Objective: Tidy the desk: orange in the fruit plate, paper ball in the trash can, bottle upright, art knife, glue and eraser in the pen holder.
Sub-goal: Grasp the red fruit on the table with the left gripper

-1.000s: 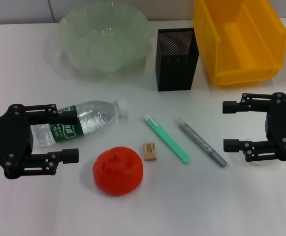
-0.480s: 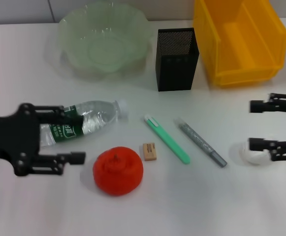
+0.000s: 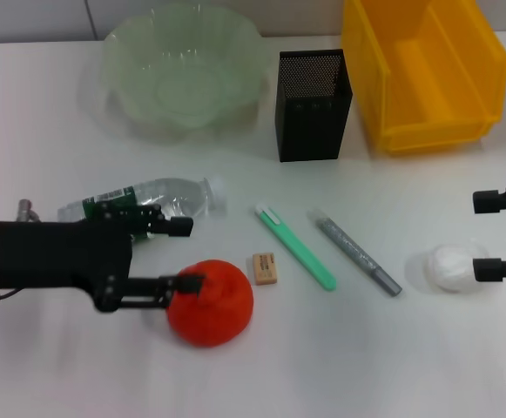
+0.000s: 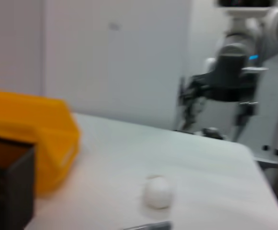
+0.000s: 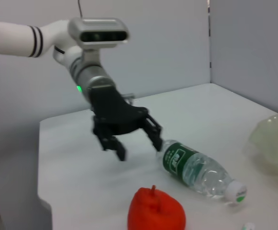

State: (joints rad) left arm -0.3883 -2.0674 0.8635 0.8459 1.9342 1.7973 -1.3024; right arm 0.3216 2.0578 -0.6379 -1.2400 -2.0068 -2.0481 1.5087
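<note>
Sideways lies the bottle [image 3: 148, 205], cap toward the pen holder [image 3: 313, 104], beside the released left pincer [image 3: 187, 254].

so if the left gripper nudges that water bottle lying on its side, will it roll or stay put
The water bottle lies on its round side on the smooth white table, so a sideways nudge would probably roll it. It looks clear and thin-walled, so it may flex under a firm squeeze. The open left gripper hovers between it and the orange.
</note>
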